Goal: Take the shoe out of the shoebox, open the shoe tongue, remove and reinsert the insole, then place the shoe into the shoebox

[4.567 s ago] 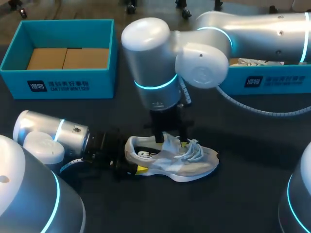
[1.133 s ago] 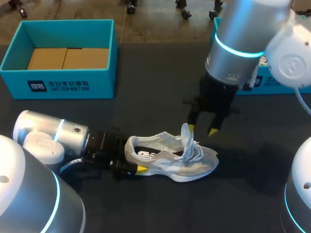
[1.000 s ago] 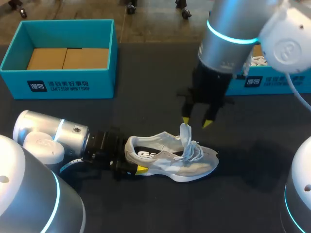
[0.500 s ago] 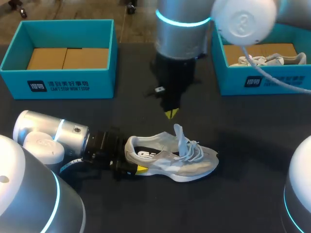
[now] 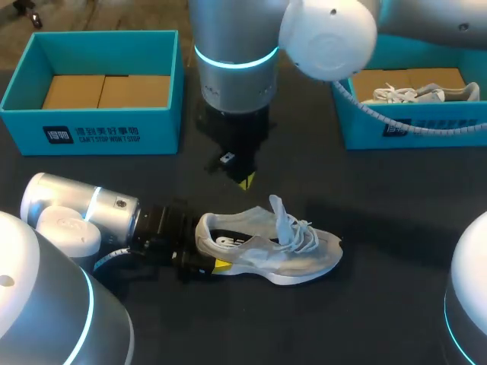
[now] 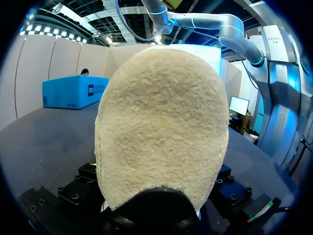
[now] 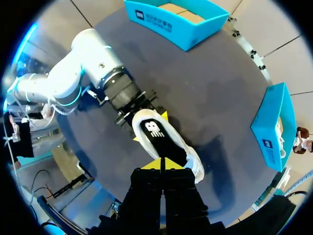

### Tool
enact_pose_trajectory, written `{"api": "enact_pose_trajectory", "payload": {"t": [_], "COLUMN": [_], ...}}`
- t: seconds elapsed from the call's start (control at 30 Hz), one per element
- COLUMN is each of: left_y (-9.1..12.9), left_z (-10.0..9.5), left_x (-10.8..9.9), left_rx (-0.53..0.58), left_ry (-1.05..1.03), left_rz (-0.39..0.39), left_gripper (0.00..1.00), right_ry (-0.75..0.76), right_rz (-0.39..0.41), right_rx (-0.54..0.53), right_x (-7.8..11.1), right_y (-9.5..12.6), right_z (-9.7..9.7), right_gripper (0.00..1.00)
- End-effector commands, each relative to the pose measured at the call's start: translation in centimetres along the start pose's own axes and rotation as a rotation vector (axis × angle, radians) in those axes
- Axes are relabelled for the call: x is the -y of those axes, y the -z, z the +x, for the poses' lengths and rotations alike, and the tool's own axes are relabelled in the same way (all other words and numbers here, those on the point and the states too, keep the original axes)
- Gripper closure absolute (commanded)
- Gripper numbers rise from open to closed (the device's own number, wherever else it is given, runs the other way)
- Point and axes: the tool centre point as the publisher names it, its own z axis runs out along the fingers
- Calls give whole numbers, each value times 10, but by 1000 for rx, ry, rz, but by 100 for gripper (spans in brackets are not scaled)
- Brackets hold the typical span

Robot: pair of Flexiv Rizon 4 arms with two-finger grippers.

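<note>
Now right tool (image 5: 245, 181) pressed together, empty, hovering above and just beyond the shoe (image 5: 266, 247); tongue (image 5: 278, 219) upright. Shoe lies on counter (image 5: 380, 304), long axis sideways, heel pinched by left tool (image 7: 149, 127). Left arm is nearer the opening.

The table (image 5: 396, 304) has a dark charcoal top, matte and even in colour. Seen from the head view, its far edge runs straight across and its surface lies flat. Lighting is diffuse and comes from overhead. Shadows on the table are soft-edged, heaviest near its middle and fainter toward its right side. In the left wrist view the same top reads grey, with a dull sheen toward its far edge.
</note>
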Motion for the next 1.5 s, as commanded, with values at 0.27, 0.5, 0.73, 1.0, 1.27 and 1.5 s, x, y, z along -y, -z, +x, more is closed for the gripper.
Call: {"api": "enact_pose_trajectory", "payload": {"t": [0.27, 0.5, 0.73, 1.0, 1.27, 1.5], "left_y": [0, 0, 0, 0, 0, 0], "left_z": [0, 0, 0, 0, 0, 0], "left_x": [-3, -3, -3, -3, -3, -3], "left_rx": [0, 0, 0, 0, 0, 0], "left_ry": [1, 1, 1, 1, 1, 1], "left_rz": [-1, -1, -1, -1, -1, -1], "left_gripper": [100, 100, 100, 100, 100, 100], "right_ry": [225, 343, 343, 434, 538, 538], "right_rz": [-25, -29, -29, -26, -54, -54], "right_rx": [1, -47, -47, -65, -78, -78], "right_x": [-7, -13, -13, -15, -9, -9], "right_y": [-31, -55, -55, -85, -98, -98], "right_z": [10, 15, 15, 11, 7, 7], "right_gripper": [100, 100, 100, 100, 100, 100]}}
